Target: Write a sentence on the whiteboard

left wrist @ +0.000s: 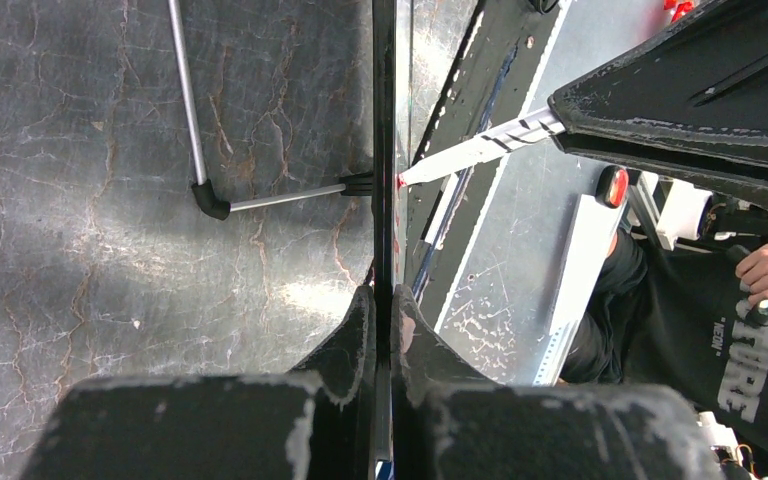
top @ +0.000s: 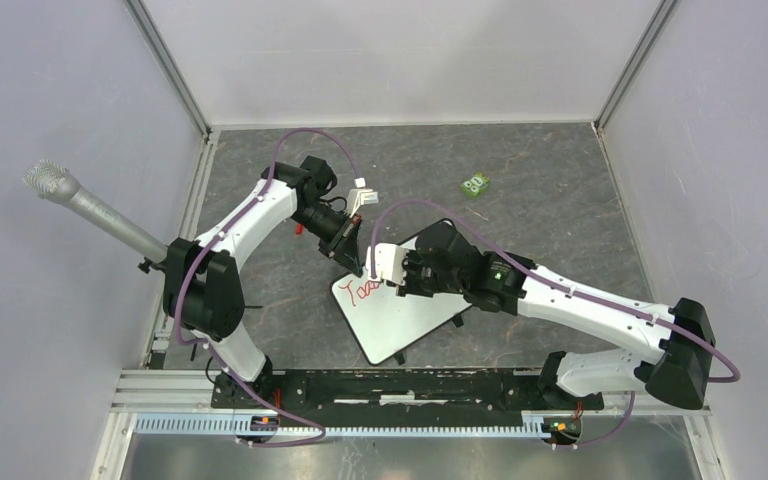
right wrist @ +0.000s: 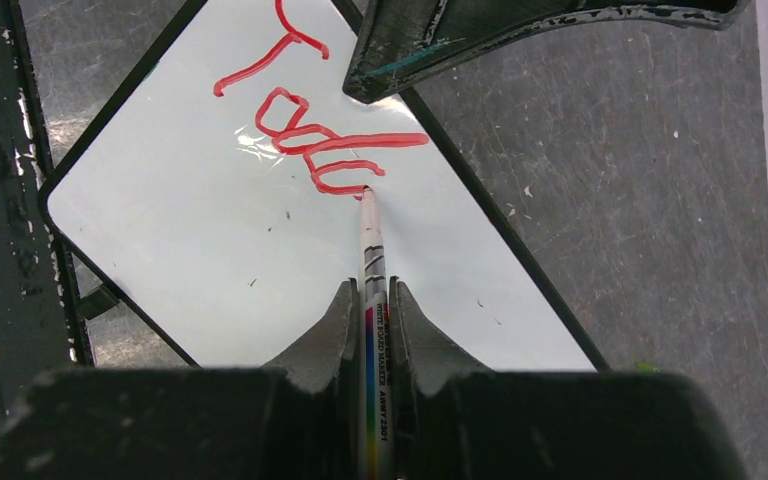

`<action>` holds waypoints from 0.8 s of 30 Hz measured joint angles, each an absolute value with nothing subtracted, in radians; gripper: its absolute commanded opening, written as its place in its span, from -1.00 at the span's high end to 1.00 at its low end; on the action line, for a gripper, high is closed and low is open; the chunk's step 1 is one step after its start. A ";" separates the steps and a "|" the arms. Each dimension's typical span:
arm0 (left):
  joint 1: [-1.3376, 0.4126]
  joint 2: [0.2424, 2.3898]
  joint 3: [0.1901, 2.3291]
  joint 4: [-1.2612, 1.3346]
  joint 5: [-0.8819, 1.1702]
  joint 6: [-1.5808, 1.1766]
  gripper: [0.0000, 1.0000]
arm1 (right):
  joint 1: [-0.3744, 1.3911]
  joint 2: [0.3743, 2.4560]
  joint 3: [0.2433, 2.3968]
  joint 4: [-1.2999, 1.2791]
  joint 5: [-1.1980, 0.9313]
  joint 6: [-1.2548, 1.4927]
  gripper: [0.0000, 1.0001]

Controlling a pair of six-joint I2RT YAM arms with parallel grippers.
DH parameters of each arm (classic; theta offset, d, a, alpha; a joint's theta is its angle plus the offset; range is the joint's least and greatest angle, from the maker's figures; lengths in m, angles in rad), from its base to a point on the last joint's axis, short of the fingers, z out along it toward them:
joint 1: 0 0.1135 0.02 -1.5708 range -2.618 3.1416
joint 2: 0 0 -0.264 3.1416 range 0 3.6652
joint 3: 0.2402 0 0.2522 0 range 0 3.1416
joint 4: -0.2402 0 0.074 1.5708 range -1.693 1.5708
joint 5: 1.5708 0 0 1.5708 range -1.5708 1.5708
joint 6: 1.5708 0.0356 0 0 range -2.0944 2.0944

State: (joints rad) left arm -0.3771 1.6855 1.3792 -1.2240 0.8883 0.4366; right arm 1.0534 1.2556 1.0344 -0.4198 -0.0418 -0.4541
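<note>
Red handwritten letters (right wrist: pixel 380 141) on flat white rectangular whiteboard (right wrist: pixel 190 270); I see right gripper (right wrist: pixel 371 290) clenched on white marker pen (right wrist: pixel 368 235), tip on last stroke; left gripper (left wrist: pixel 383 295) pinching board rim.

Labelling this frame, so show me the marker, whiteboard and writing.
marker (right wrist: pixel 369 245): right wrist view, white barrel behind the tip.
whiteboard (right wrist: pixel 180 260): right wrist view, bare white face.
writing (right wrist: pixel 390 140): right wrist view, long red stroke.

Whiteboard (right wrist: pixel 190 260) glossy, smooth; table (right wrist: pixel 640 200) matt, cracked stone look.
</note>
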 measured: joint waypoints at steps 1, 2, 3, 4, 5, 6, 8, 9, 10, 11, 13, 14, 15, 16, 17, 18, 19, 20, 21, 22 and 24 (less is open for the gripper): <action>-0.377 1.686 1.379 -1.224 0.888 0.437 0.95 | 1.052 1.256 1.037 -0.420 -0.039 -0.454 1.00; -0.377 1.686 1.379 -1.224 0.888 0.437 0.95 | 1.051 1.256 1.039 -0.420 -0.036 -0.454 1.00; -0.377 1.686 1.379 -1.224 0.889 0.437 0.95 | 1.051 1.256 1.041 -0.420 -0.031 -0.454 1.00; -0.377 1.686 1.379 -1.224 0.889 0.437 0.95 | 1.051 1.257 1.043 -0.420 -0.027 -0.454 1.00; -0.377 1.686 1.379 -1.224 0.889 0.437 0.95 | 1.051 1.258 1.045 -0.420 -0.024 -0.454 1.00; -0.377 1.686 1.379 -1.224 0.889 0.437 0.95 | 1.051 1.259 1.046 -0.419 -0.022 -0.454 1.00; -0.377 1.686 1.379 -1.224 0.889 0.437 0.95 | 1.051 1.259 1.046 -0.419 -0.020 -0.454 1.00; -0.377 1.686 1.379 -1.224 0.888 0.437 0.95 | 1.051 1.259 1.046 -0.419 -0.020 -0.454 1.00; -0.377 1.686 1.379 -1.224 0.888 0.437 0.95 | 1.051 1.259 1.047 -0.419 -0.020 -0.454 1.00; -0.377 1.686 1.379 -1.224 0.888 0.437 0.95 | 1.051 1.259 1.047 -0.419 -0.021 -0.454 1.00; -0.377 1.686 1.379 -1.224 0.888 0.437 0.95 | 1.051 1.259 1.047 -0.420 -0.022 -0.454 1.00; -0.377 1.686 1.379 -1.224 0.888 0.437 0.95 | 1.051 1.259 1.047 -0.420 -0.022 -0.454 1.00; -0.377 1.686 1.379 -1.224 0.888 0.437 0.95 | 1.051 1.259 1.047 -0.420 -0.022 -0.454 1.00; -0.377 1.686 1.379 -1.224 0.888 0.437 0.95 | 1.051 1.259 1.047 -0.420 -0.022 -0.454 1.00; -0.377 1.686 1.379 -1.224 0.888 0.437 0.95 | 1.051 1.259 1.047 -0.420 -0.022 -0.454 1.00; -0.377 1.686 1.379 -1.224 0.888 0.437 0.95 | 1.051 1.259 1.046 -0.420 -0.025 -0.454 1.00; -0.377 1.686 1.379 -1.224 0.888 0.437 0.95 | 1.050 1.259 1.045 -0.420 -0.026 -0.454 1.00; -0.377 1.686 1.379 -1.224 0.888 0.437 0.95 | 1.050 1.258 1.044 -0.420 -0.028 -0.454 1.00; -0.377 1.686 1.379 -1.224 0.888 0.437 0.95 | 1.049 1.257 1.042 -0.419 -0.031 -0.454 1.00; -0.377 1.686 1.379 -1.224 0.888 0.437 0.95 | 1.048 1.256 1.039 -0.420 -0.035 -0.454 1.00; -0.377 1.686 1.379 -1.224 0.888 0.437 0.95 | 1.047 1.253 1.033 -0.420 -0.044 -0.454 1.00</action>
State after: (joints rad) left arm -0.3771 1.6855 1.3788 -1.2240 0.8883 0.4366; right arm 1.0470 1.2526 1.0328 -0.4202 -0.0437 -0.4538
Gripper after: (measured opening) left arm 0.056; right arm 0.153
